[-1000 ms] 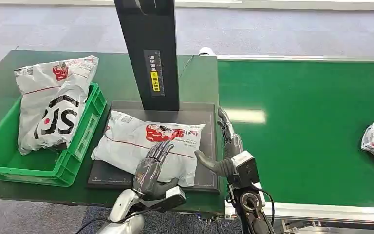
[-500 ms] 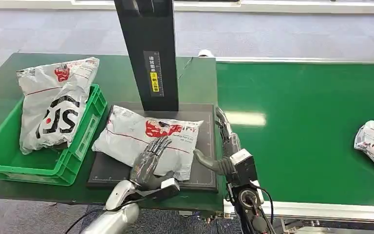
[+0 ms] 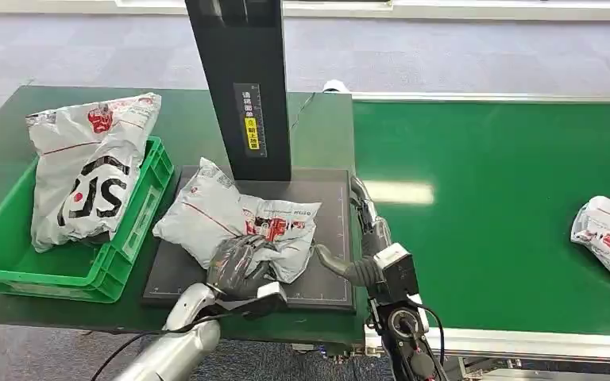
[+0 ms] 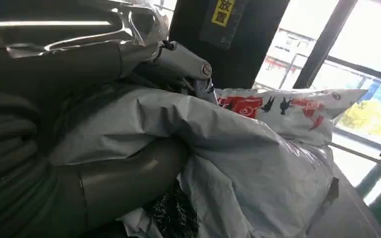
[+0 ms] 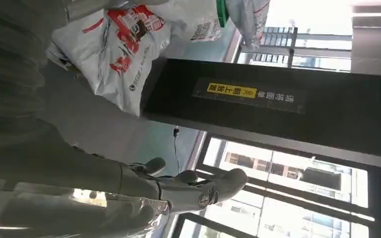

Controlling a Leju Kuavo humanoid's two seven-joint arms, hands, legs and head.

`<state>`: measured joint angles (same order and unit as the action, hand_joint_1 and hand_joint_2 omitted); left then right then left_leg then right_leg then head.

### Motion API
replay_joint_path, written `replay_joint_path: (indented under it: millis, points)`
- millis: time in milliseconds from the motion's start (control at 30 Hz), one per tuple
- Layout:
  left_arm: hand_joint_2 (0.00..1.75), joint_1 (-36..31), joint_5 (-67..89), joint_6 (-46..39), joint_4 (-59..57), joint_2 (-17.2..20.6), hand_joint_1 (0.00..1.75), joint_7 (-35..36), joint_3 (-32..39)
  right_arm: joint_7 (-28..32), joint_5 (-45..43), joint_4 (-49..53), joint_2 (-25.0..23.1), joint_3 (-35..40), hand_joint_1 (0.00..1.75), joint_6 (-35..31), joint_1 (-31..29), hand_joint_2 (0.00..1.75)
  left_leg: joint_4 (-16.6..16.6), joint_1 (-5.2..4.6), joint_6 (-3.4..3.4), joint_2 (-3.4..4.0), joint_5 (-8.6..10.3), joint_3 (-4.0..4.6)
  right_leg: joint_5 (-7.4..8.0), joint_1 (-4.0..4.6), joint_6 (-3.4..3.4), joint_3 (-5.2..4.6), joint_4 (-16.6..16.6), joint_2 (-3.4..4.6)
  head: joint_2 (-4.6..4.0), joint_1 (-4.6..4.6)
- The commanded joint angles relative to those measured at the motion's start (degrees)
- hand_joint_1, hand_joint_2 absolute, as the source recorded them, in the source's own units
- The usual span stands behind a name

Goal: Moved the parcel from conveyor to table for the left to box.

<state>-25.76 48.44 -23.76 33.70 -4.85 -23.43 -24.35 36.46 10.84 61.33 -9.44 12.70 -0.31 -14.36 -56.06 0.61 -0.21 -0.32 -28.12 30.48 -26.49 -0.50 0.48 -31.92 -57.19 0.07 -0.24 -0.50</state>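
Observation:
A white parcel [image 3: 238, 218] with red print lies crumpled on the dark pad [image 3: 326, 278] of the table, in front of the black scanner post [image 3: 242, 87]. My left hand [image 3: 238, 262] grips its near edge, fingers curled into the bunched plastic; the left wrist view shows the same parcel [image 4: 258, 163] pressed between thumb and fingers. My right hand [image 3: 368, 238] stands open at the pad's right edge, fingers extended, thumb pointing toward the parcel without touching it; the right wrist view shows the right hand [image 5: 178, 188] empty. A green box [image 3: 71, 262] at the left holds another large parcel [image 3: 87, 171].
The green conveyor belt [image 3: 492, 214] runs to the right, carrying another white parcel [image 3: 608, 238] near its right end. The scanner post stands just behind the pad. Green tabletop [image 3: 191, 119] lies behind the box.
My left hand's fingers went from lying flat on the parcel to curled around its near edge, bunching it up and pulling it leftward. The parcel on the belt drifted slightly left.

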Motion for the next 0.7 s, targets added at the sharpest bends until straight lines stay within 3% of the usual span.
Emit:
replay_joint_path:
  millis: [33,367,600,700]
  points:
    - [1.75,2.1,-11.6,-1.0,7.4,2.1,1.75,-8.8,6.2,-0.5,-0.1,0.4,1.2,0.8,0.00,-1.0,2.6,1.75,0.1,0.01,0.00,0.10,0.07,0.15,0.09,0.02,-0.03,-0.18,0.1,0.07,0.00,0.00]
    - [1.75,10.6,-30.2,-4.0,39.4,4.7,1.75,-16.3,12.5,0.7,-0.1,-3.2,0.9,0.1,0.00,-1.6,1.0,1.75,-0.1,0.04,0.01,0.19,-0.01,0.66,0.06,0.06,-0.02,-0.72,0.0,0.17,0.00,0.02]
    - [1.75,17.3,-37.6,-5.0,57.5,6.2,1.75,-16.6,10.7,0.4,-0.2,0.0,1.4,-1.2,0.00,-2.1,3.8,1.75,-0.1,0.04,0.00,0.11,-0.03,0.91,0.00,0.05,-0.02,-0.96,0.0,0.09,0.00,0.02]
    - [1.75,18.9,-44.3,0.2,62.6,7.1,1.75,-16.6,11.4,0.3,-0.2,-0.3,1.6,-1.6,0.00,-2.1,3.8,1.75,-0.1,0.02,0.00,0.10,-0.03,1.01,-0.01,0.03,-0.02,-1.04,0.0,0.09,0.00,0.00]
